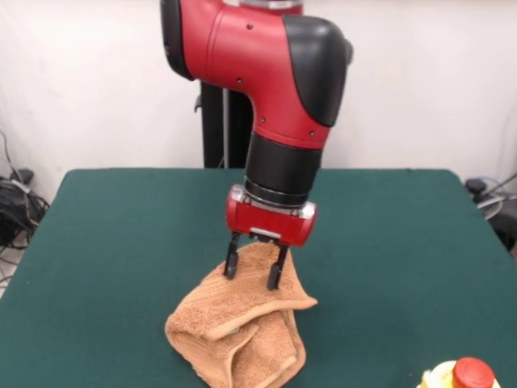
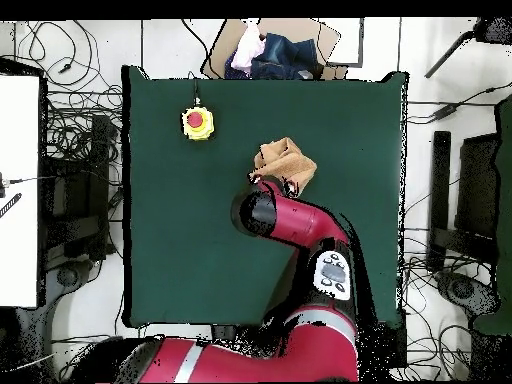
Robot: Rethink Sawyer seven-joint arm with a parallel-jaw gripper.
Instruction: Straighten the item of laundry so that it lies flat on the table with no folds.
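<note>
Yellow red-capped button (image 1: 462,375) nearest, then crumpled towel (image 1: 238,331) on green table (image 1: 121,242), peak between parted jaws, hidden overhead.

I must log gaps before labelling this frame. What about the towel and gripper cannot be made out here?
- Overhead view: gripper hidden under the arm; part of the towel covered too.
- Front view: the towel's near edge is cut off by the picture's bottom; whether the gripper pinches cloth is unclear.

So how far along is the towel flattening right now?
Nothing is flat yet: the towel sits bunched and folded on the green table. In hand: the gripper straddles the towel's raised top edge, fingers apart. Left: pulling it out and spreading every fold.
</note>
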